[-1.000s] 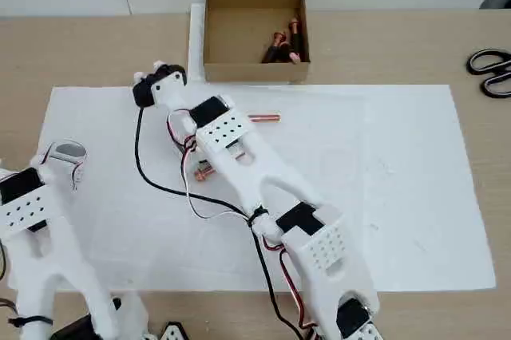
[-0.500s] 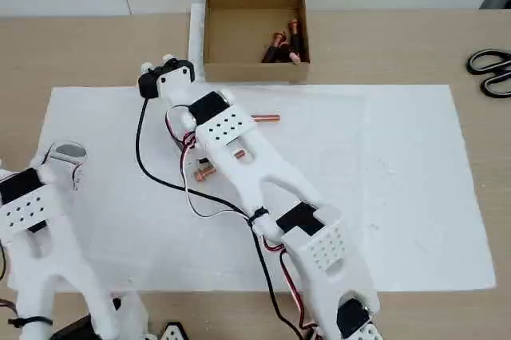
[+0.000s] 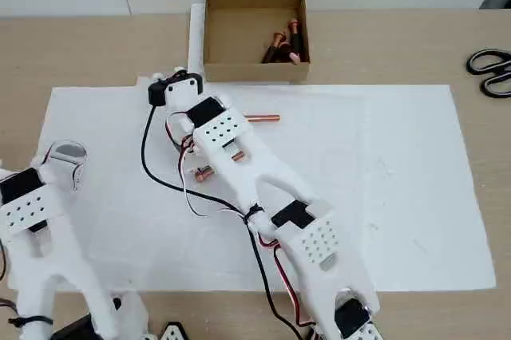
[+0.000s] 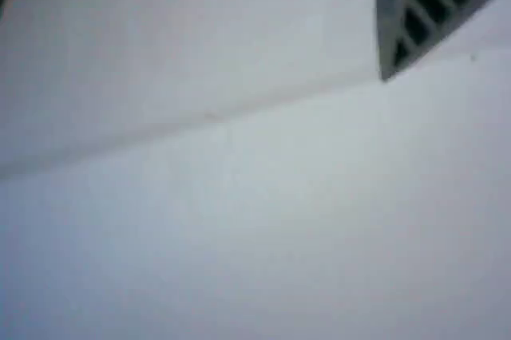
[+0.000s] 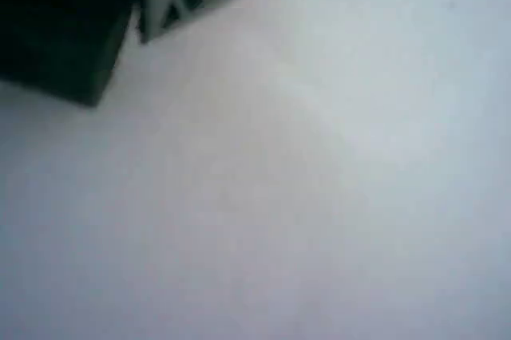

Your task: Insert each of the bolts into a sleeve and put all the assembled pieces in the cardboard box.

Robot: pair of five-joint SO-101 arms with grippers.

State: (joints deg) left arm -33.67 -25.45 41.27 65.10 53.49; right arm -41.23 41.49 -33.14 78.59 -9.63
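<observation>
Swinging low from here, the reaching arm could sweep the bolt [image 3: 263,118], which lies on the paper [image 3: 383,164] just beside its forearm, and roll it away; a second copper piece [image 3: 204,172] lies close against that arm, near its black cable [image 3: 160,184], and a dragging cable could flick it; the gripper [image 3: 172,85] hangs near the box [image 3: 209,33], off its near left corner, so a push forward could shove the box and disturb the assembled pieces [image 3: 283,46] lying at its right side; I cannot tell whether this gripper is open or closed, whether it carries anything, or which side its arm belongs to. The other gripper [image 3: 64,152] sits over the paper's left part, well apart from every piece; its state is likewise unclear. Against a second ago, the reaching gripper stands closer to the box corner; the forearm has swung with it, uncovering more of the second piece; bolt, box and other arm are unmoved.
</observation>
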